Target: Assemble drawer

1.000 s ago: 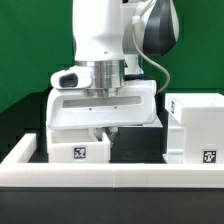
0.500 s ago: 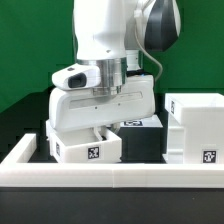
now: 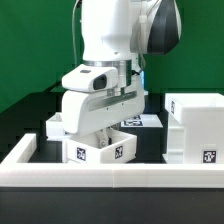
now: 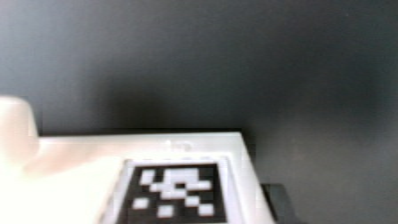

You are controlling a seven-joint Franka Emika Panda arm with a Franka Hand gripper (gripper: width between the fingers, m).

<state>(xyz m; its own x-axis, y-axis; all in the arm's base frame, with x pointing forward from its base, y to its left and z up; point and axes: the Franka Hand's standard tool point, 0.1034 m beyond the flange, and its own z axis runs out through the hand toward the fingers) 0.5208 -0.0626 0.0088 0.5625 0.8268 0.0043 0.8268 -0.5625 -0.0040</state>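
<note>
Two-finger gripper (image 3: 103,128) pinched together on the wall of a small white plastic open-topped tray (image 3: 97,150); fingertips hidden behind that wall. Tray turned corner-on, two tagged faces showing, just inside the long low white border wall (image 3: 150,178). Tall white box-shaped plastic shell (image 3: 195,125) at 3 o'clock from the tray in the exterior view, apart from it. Step reads as squaring the tray for insertion. Advice: turn slowly, hold it level, and line it up with the shell's opening (not visible here) before pushing.

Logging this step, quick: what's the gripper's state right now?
Gripper: closed, holding the small tray by its wall, as far as the exterior view shows.
</note>
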